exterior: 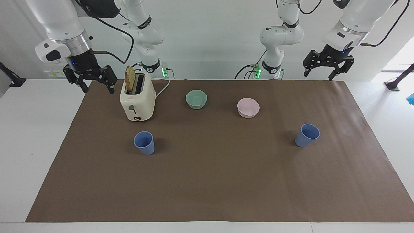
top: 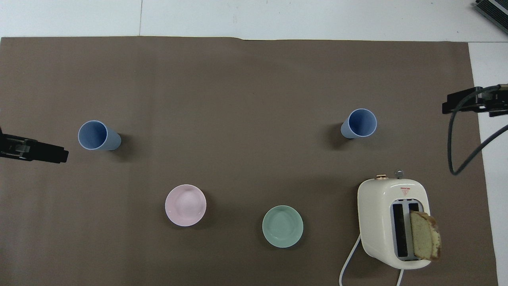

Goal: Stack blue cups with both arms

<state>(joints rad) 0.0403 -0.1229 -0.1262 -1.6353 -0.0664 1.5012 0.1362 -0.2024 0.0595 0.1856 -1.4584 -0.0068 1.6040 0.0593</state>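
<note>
Both of my arms are up in the air with nothing in them. My left gripper hangs over the brown mat at the left arm's end of the worktop, fingers spread wide, holding nothing. My right gripper hovers high over the mat at the right arm's end, also wide open and empty. One blue cup stands upright on the mat, a bit farther from me than the toaster. The other blue cup sits well apart from the toaster, toward the left arm's end. The green bowl and pink bowl sit in a row beside the toaster.
</note>
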